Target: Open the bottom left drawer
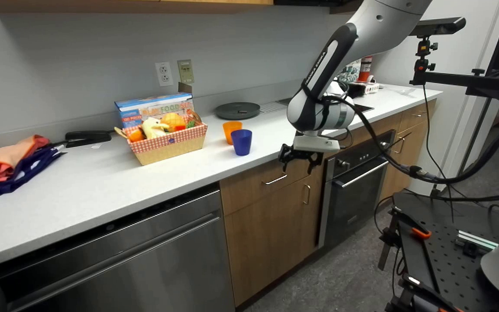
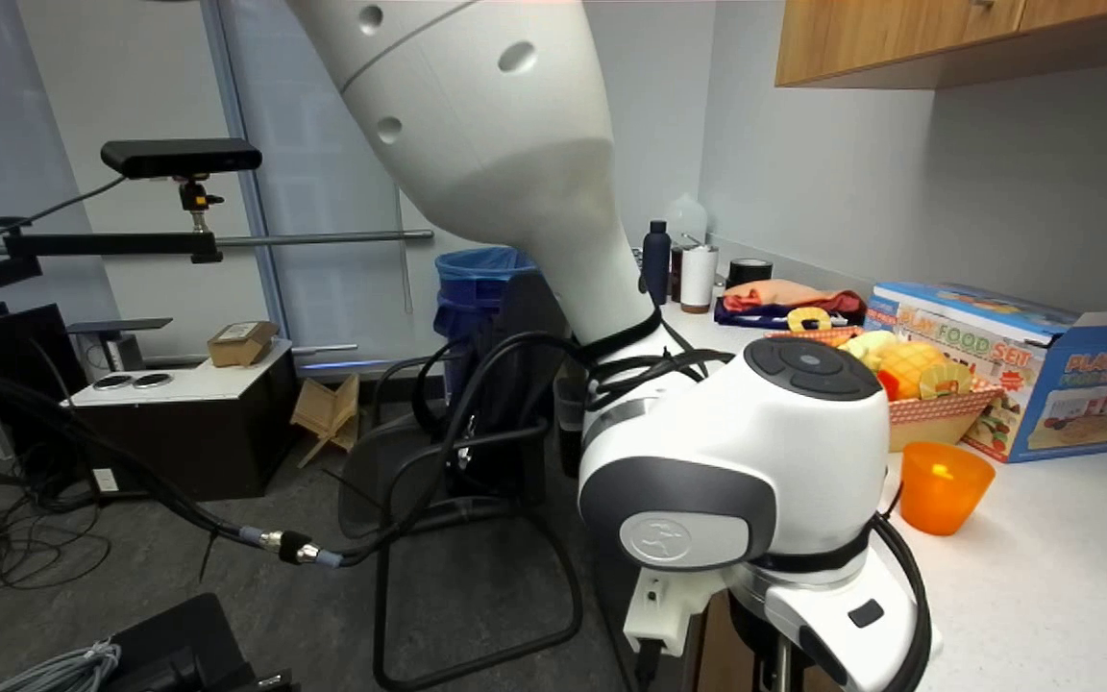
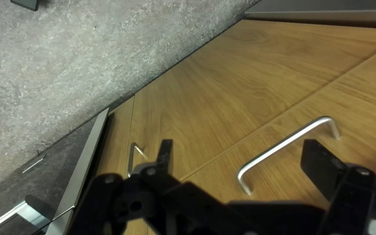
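The drawer (image 1: 243, 190) is shut, its brown wood front under the counter's edge and above a taller door. Its silver bar handle (image 1: 274, 179) shows in an exterior view. My gripper (image 1: 297, 168) is open and empty, pointing down just in front of the drawer front, near the handle's oven-side end. In the wrist view, the drawer front (image 3: 292, 173) and its handle (image 3: 282, 143) lie between and beyond the open fingers (image 3: 238, 143). No finger is seen gripping the handle. In an exterior view, the fingers and drawer are hidden behind the hand or below the frame.
A cabinet door (image 1: 271, 234) with an upright handle (image 1: 307, 194) is below the drawer. A black oven (image 1: 355, 190) and a steel dishwasher (image 1: 145, 268) flank it. Orange (image 1: 231, 131) and blue (image 1: 242, 142) cups and a food basket (image 1: 176, 145) stand on the counter (image 1: 197, 173).
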You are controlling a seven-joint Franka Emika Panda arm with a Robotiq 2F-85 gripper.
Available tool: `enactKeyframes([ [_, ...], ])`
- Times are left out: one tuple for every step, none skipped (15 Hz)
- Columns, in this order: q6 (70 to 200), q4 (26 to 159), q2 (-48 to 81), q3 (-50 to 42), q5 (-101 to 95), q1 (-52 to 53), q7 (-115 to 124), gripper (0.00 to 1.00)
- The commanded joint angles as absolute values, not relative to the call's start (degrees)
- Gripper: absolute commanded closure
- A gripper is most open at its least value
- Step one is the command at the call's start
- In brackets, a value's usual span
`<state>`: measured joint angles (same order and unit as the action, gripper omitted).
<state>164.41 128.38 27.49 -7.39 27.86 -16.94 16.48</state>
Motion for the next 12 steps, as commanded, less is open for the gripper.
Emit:
enactKeyframes([
  [167.1,124.7,32.6,-4.0,31.8,-21.0,14.4,0.0],
  [167.7,124.2,33.7,-3.2,32.4,-21.9,14.2,0.0],
  [168.3,123.6,34.6,-2.2,33.0,-22.9,13.9,0.0],
  [169.0,123.1,35.5,-1.0,33.7,-24.0,13.6,0.0],
  [170.0,122.7,36.3,0.1,34.3,-24.9,13.4,0.0],
  [171.0,122.3,37.1,1.6,34.9,-26.1,13.2,0.0],
  [172.3,122.0,37.9,3.0,35.5,-27.2,12.9,0.0],
  [173.2,121.4,38.6,4.2,35.7,-28.3,12.7,0.0],
  [174.1,121.0,39.2,5.4,35.9,-29.3,12.6,0.0],
  [175.3,120.7,39.8,6.8,36.1,-30.4,12.3,0.0],
  [176.3,120.5,40.2,7.8,36.0,-31.3,12.3,0.0],
  [177.9,120.7,40.4,9.1,35.8,-32.4,11.9,0.0],
])
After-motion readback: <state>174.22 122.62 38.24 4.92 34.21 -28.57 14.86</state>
